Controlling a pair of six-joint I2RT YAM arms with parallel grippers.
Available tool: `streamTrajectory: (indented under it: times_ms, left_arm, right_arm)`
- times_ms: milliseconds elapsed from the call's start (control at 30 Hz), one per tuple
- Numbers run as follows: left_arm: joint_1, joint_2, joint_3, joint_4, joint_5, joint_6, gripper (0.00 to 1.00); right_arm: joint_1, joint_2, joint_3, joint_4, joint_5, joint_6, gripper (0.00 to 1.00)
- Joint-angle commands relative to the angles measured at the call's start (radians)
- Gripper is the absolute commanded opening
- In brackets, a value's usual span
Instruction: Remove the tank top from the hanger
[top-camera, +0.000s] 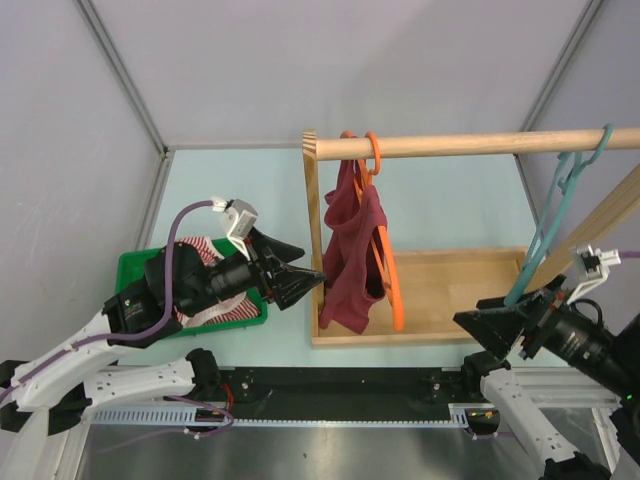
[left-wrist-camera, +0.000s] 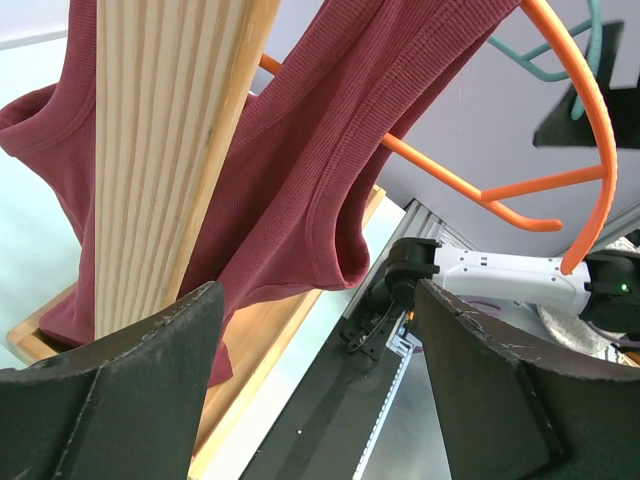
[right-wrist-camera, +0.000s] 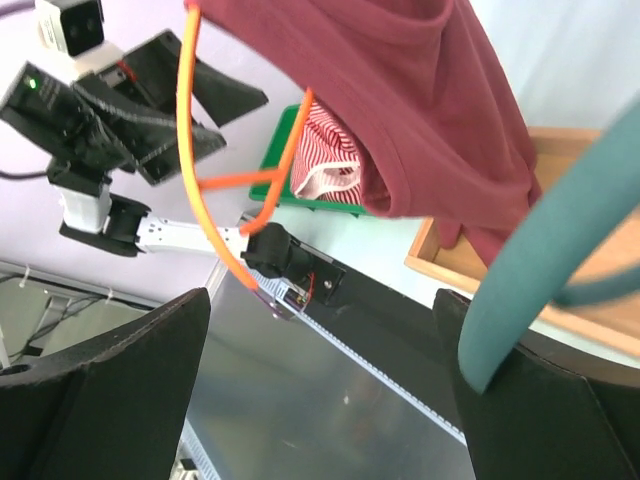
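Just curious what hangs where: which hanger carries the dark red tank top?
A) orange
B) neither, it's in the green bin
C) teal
A: the tank top drapes over the orange hanger on the wooden rod; the teal hanger hangs bare.

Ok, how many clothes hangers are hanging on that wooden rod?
2. An orange plastic hanger at the left end of the wooden rod carries the maroon ribbed tank top; an empty teal plastic hanger hangs near its right end.

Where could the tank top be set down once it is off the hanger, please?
Free: the rack's wooden base between orange hanger and teal hanger; the table behind the rail. Crowded: the green bin, holding striped cloth.
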Motion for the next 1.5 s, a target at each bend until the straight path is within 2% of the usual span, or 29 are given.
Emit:
streamTrajectory:
  times_ms: [0,233,333,367,467,600,667,733,900,1167,1267,1333,1467]
  left_arm:
    - [-0.004,0.002,0.003,0.016,0.008,0.005,0.82]
    - [-0.004,-0.004,0.000,0.016,0.014,0.005,0.83]
    - [-0.004,-0.004,0.005,0.018,0.022,0.005,0.84]
    - [-0.004,-0.004,0.005,0.016,0.025,0.005,0.83]
    - [-0.004,-0.012,0.002,0.015,0.019,0.006,0.84]
    - [-0.004,-0.015,-0.002,0.010,0.013,0.008,0.84]
    - [-0.004,-0.017,0.000,0.009,0.016,0.006,0.84]
    - [-0.004,-0.017,0.000,0.004,0.013,0.008,0.84]
    - [-0.004,-0.033,0.000,0.001,0.006,0.009,0.84]
    - [-0.004,-0.033,-0.005,0.001,-0.009,0.022,0.85]
    - [-0.004,-0.021,-0.009,0.003,-0.013,0.023,0.85]
    - [-0.004,-0.018,-0.011,0.006,-0.010,0.025,0.86]
    - [-0.004,-0.017,-0.014,0.007,-0.033,0.023,0.86]
  right_arm:
    - [0.005,-0.085,-0.055,-0.223,0.003,0.032,1.00]
    - [0.060,-0.261,-0.115,-0.163,0.178,0.138,1.00]
    - [0.067,-0.343,-0.178,-0.076,0.088,0.130,1.00]
    - [0.068,-0.358,-0.210,-0.056,0.015,0.114,1.00]
    - [0.045,-0.380,-0.210,-0.019,-0.073,0.045,1.00]
    - [-0.011,-0.305,-0.143,0.035,-0.211,-0.030,1.00]
    - [-0.070,-0.217,-0.091,0.029,-0.271,-0.081,1.00]
    - [-0.113,-0.112,-0.020,-0.009,-0.288,-0.156,1.00]
    - [-0.108,0.017,-0.022,0.075,-0.297,-0.127,1.00]
    - [0.037,0.252,-0.005,0.060,-0.182,-0.190,1.00]
    - [0.105,0.263,-0.051,0.109,-0.084,-0.209,1.00]
    - [0.117,0.240,-0.075,0.187,-0.067,-0.183,1.00]
    - [0.123,0.216,-0.150,0.369,-0.147,-0.037,1.00]
